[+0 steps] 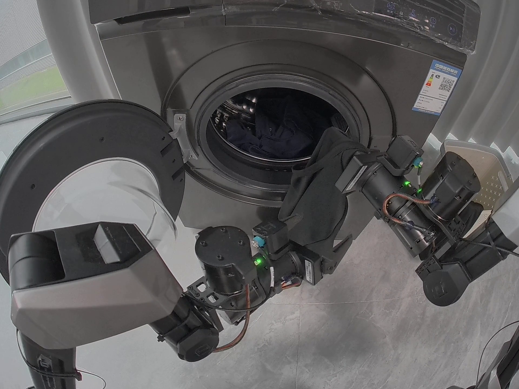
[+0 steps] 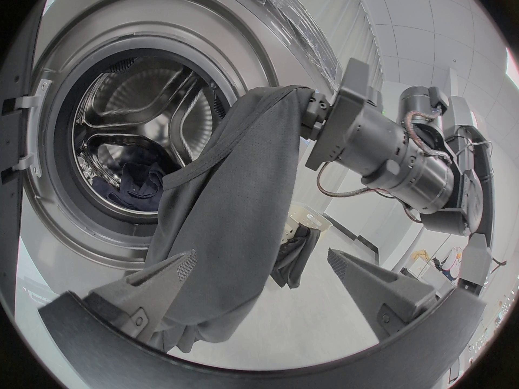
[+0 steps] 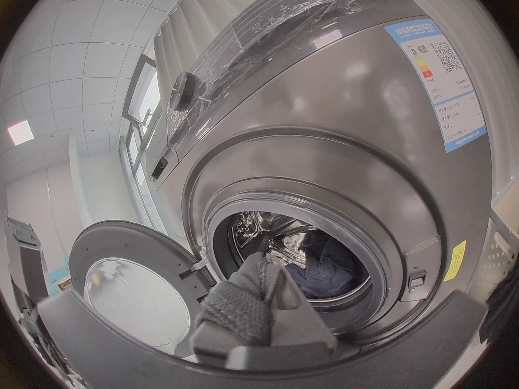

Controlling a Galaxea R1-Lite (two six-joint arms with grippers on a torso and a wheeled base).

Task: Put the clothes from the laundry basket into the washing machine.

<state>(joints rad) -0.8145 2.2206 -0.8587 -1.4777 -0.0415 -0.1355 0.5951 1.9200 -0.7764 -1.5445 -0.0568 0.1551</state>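
my right claw [image 2: 309, 115] is clamped on the top edge of a dark grey garment [image 2: 232, 190], holding it at the lower right rim of the washing machine [image 1: 303, 55] opening, not yet inside. the cloth hangs down the machine's front, and its tail drops between the fingers [image 2: 178, 268] of my left claw [image 2: 260, 259], which gapes wide and grips nothing. navy clothes [image 1: 275, 131] already lie in the drum [image 2: 135, 120], and the door [image 1: 81, 152] stands swung out to the left. the laundry basket [image 1: 489, 174] sits to the right. to do this well i'd push the right claw deep past the rim before letting go. i'd then scoop the dangling tail in with the left claw so nothing drapes over the edge.
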